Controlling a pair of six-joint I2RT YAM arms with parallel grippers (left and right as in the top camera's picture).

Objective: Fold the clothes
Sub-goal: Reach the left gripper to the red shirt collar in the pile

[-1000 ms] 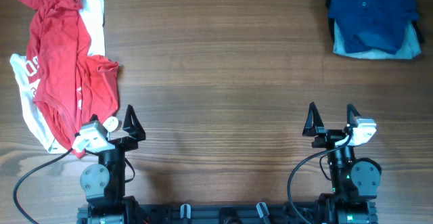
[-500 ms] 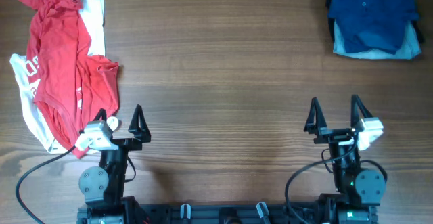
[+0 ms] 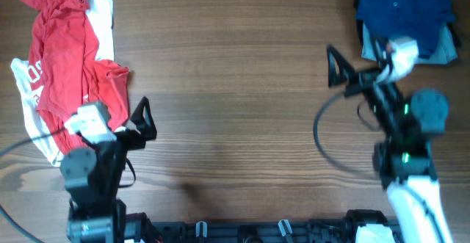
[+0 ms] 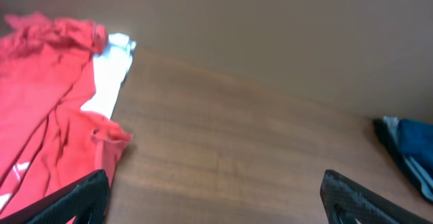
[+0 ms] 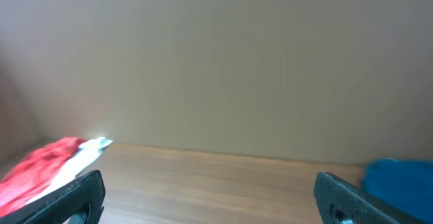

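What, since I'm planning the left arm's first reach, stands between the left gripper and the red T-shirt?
Nothing visible does. The open left gripper hangs at the red T-shirt's near edge, with only bare wooden table beside it. A white shirt lies beneath the red one, not between them.

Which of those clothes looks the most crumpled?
The red shirt at the left, lying rumpled over a white one; the dark blue garment at the right sits neatly folded.

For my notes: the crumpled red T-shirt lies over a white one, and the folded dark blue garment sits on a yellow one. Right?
No: the overhead view shows the folded dark blue garment on a light blue one; the rest holds.
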